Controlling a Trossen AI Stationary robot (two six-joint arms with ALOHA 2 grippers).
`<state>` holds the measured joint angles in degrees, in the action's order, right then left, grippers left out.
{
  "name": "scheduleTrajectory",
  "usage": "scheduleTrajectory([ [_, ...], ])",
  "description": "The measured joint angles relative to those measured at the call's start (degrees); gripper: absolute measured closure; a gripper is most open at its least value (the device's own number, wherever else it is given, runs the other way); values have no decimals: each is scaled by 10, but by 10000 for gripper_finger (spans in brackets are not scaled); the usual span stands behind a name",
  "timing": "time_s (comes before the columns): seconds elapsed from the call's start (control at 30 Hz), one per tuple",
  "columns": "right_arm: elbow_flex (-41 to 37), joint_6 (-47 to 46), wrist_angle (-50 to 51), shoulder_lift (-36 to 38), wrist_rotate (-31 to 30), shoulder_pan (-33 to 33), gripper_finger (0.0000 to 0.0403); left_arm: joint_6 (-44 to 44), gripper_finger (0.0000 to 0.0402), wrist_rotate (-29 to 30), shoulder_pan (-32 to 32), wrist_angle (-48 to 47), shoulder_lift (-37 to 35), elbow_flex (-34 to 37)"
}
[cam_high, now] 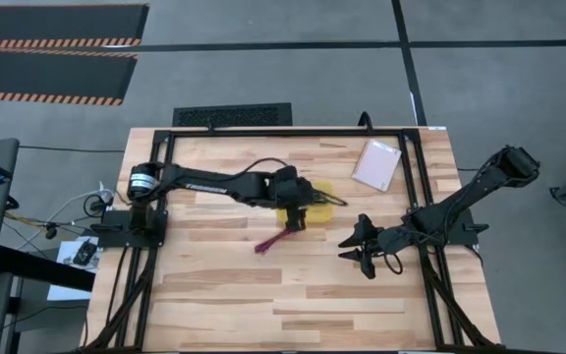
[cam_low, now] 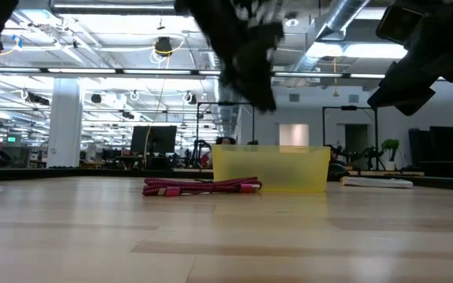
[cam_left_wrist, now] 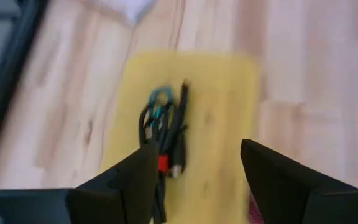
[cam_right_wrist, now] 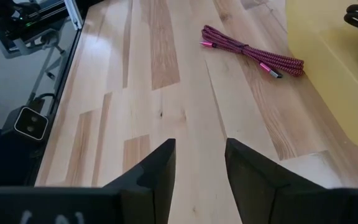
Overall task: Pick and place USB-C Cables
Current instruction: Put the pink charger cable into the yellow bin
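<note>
The yellow tray (cam_left_wrist: 222, 112) holds a teal cable (cam_left_wrist: 159, 104), a thin black cable (cam_left_wrist: 182, 115) and a black bundle with a red tie (cam_left_wrist: 163, 163), all lying together on its floor. The maroon cable (cam_high: 273, 241) lies flat on the table just in front of the tray (cam_low: 270, 169) and also shows in the low view (cam_low: 203, 186) and the right wrist view (cam_right_wrist: 253, 55). My left gripper (cam_left_wrist: 194, 171) hovers open above the tray's near part (cam_high: 293, 218) and holds nothing. My right gripper (cam_high: 362, 254) waits open to the right of the tray, above bare wood (cam_right_wrist: 199, 163).
A pale pinkish-white packet (cam_high: 376, 164) lies near the table's far right corner. Black frame rails (cam_high: 263, 131) run along the table's edges. Wide bare wood (cam_high: 283, 295) spreads over the near half of the table.
</note>
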<state>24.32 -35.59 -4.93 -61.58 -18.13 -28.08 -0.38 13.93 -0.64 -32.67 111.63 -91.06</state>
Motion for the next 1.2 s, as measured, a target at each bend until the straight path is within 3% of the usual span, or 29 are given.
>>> scheduleTrajectory([
  [0.13,0,0,1,0,0,0,239,7,184,73,52,-35,-53,-4],
  [0.27,0,1,2,0,0,0,239,-44,184,140,110,-67,-127,25],
  [0.57,0,16,-6,0,-3,0,241,-239,184,283,238,-41,-239,202],
  [0.7,0,17,-7,0,-3,0,239,-306,184,284,251,11,-236,278],
  [0.87,0,17,-11,0,-3,0,239,-314,184,286,237,128,-203,355],
  [1.2,0,15,-16,0,-3,0,239,-306,185,245,187,240,-121,398],
])
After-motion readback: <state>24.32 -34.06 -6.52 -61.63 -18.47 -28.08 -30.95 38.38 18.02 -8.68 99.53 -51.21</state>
